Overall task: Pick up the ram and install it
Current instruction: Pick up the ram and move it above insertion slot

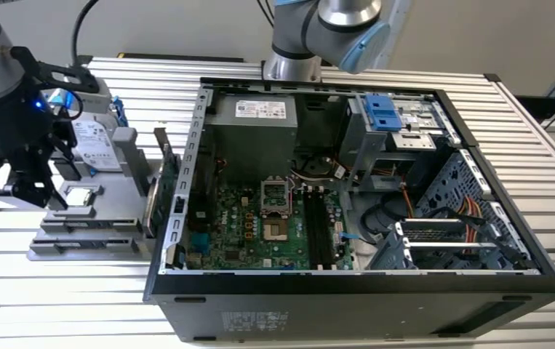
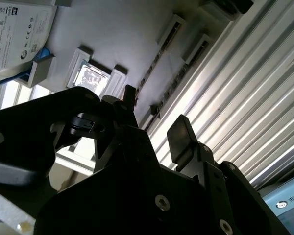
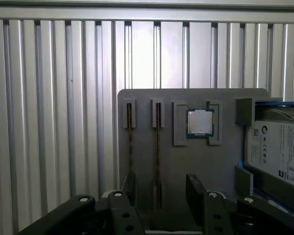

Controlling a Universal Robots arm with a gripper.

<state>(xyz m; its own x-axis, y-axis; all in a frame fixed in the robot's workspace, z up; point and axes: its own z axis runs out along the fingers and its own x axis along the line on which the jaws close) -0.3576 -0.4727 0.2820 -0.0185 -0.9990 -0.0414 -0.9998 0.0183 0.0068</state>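
In the first wrist view two ram sticks stand on edge in slots of a grey holder (image 3: 196,166). One ram stick (image 3: 157,142) runs straight into the gap of my gripper (image 3: 161,193); the other ram stick (image 3: 129,137) lies just outside one finger. The gripper is open and holds nothing, its fingers (image 3: 196,191) above the holder. The second wrist view shows the open gripper (image 2: 154,115) over the same slots (image 2: 159,58). In the exterior view the gripper (image 1: 52,198) hangs over the holder (image 1: 83,243) at the exterior view's left, beside the open computer case (image 1: 355,287).
On the holder also sit a square processor chip (image 3: 200,122) and a silver hard drive (image 3: 279,152) in a blue-trimmed frame. A green expansion card (image 1: 161,185) stands between holder and case. The motherboard's long memory slots (image 1: 316,229) lie mid-case. Ribbed metal tabletop (image 1: 54,305) surrounds everything.
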